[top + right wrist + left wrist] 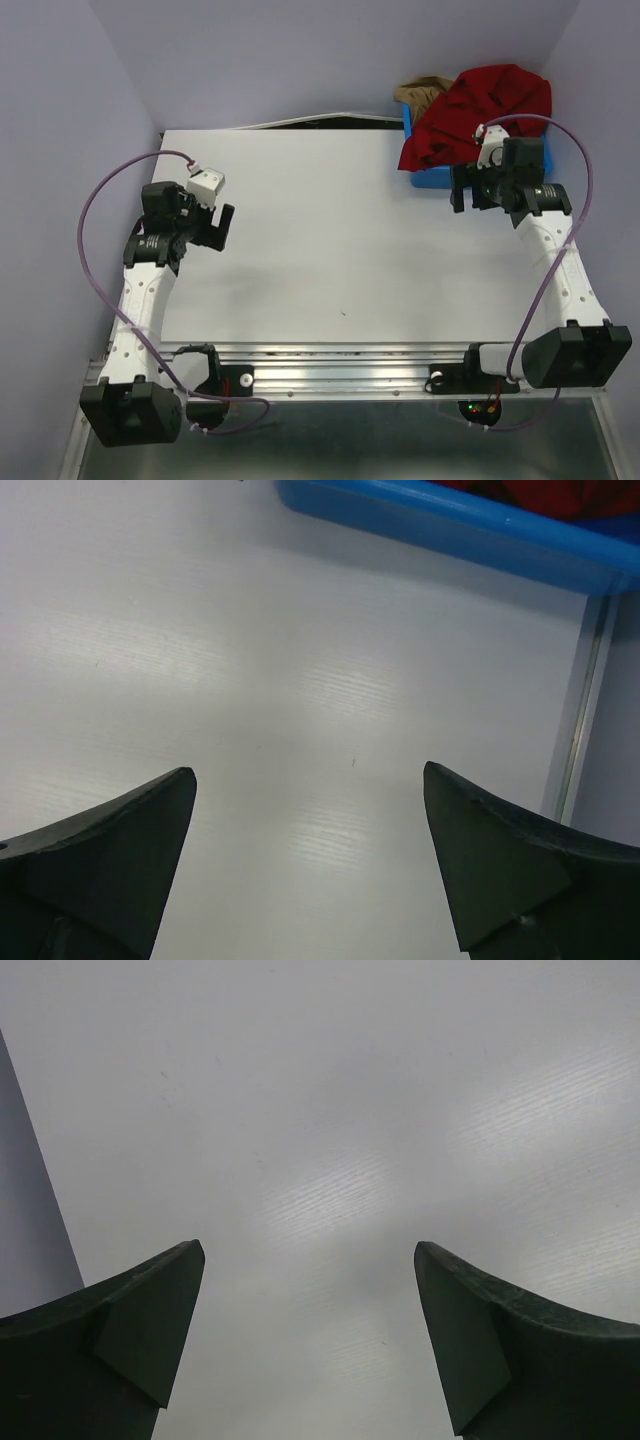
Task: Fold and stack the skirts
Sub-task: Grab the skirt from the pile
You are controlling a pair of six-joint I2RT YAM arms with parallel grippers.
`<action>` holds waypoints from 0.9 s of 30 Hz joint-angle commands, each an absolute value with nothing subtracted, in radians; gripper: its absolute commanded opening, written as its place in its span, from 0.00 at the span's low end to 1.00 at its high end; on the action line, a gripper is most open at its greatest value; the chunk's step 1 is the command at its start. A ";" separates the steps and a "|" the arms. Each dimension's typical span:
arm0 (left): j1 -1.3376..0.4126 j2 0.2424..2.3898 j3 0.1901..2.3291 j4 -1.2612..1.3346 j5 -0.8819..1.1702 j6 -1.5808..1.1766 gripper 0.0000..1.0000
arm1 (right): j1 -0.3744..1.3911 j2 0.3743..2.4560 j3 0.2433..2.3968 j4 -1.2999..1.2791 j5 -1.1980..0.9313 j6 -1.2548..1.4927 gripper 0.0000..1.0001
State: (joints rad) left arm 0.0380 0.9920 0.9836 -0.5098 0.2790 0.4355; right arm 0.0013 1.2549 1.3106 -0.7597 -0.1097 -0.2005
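The deep red skirt lies heaped over the blue bin at the table's far right corner, spilling over its left rim. The tan-brown skirt pokes out behind it at the bin's far left. My right gripper is open and empty, hovering over the table just in front of the bin. In the right wrist view the right gripper has its jaws wide apart, with the bin's wall and a strip of red cloth ahead. My left gripper is open and empty at the table's left; the left wrist view of it shows only bare tabletop.
The white table is hemmed in by pale purple walls on the left, back and right. Its right edge, with a metal rail, runs close beside my right gripper. Purple cables loop off both arms.
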 commanded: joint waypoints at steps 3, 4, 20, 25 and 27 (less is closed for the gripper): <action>0.018 1.060 1.064 -0.449 0.302 0.457 0.99 | -0.029 1.345 1.488 -0.670 -0.048 -0.163 1.00; 0.018 1.071 1.090 -0.443 0.310 0.448 0.99 | -0.040 1.397 1.544 -0.651 -0.040 -0.158 1.00; -0.032 1.264 1.169 -0.311 0.440 0.321 0.99 | -0.255 2.094 2.241 -0.474 0.116 -0.058 1.00; -0.034 1.344 1.175 -0.305 0.483 0.302 0.99 | -0.279 2.249 2.313 -0.365 0.124 -0.063 1.00; -0.032 1.373 1.170 -0.307 0.483 0.296 0.99 | -0.288 2.304 2.322 -0.330 0.100 -0.034 1.00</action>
